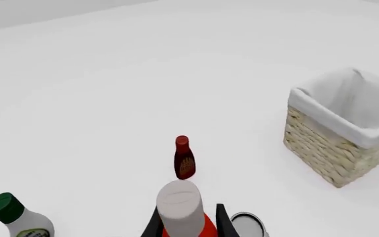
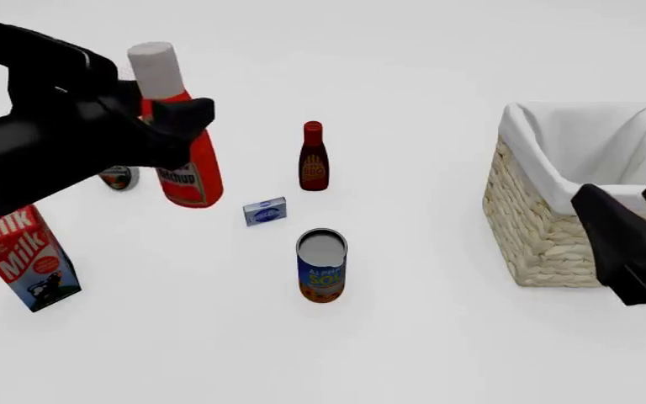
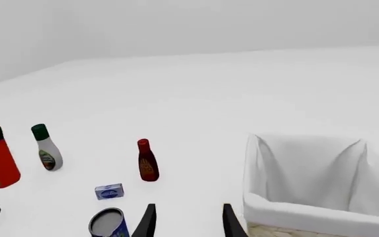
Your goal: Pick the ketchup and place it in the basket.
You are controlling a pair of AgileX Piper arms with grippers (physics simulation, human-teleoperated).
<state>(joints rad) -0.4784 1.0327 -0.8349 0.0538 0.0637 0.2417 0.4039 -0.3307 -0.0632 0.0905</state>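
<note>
I have the ketchup [image 2: 186, 143] pinched in the left fingers [image 2: 179, 126], which clamp it across its upper body just under the white cap; the bottle stands nearly upright, tipped slightly, and appears lifted off the counter [image 2: 436, 353] on the far left side. In the left wrist view its cap [image 1: 179, 207] fills the space between the two dark fingers [image 1: 224, 224]. Just behind it, half hidden by my arm, sits the white bottle with a green cap [image 1: 15, 217]. To the right of the ketchup stands the slim dark red bottle [image 2: 313, 156], and nearer to me a small blue box [image 2: 265, 211] and an open-topped can [image 2: 322, 266]. A milk carton [image 2: 26, 257] leans at the near left. The basket [image 2: 537, 236] sits well apart from the ketchup on the right side of the counter, its white lining folded over the rim. My right fingers [image 3: 186, 219] hang spread apart, holding nothing, just in front of the basket's near side.
</note>
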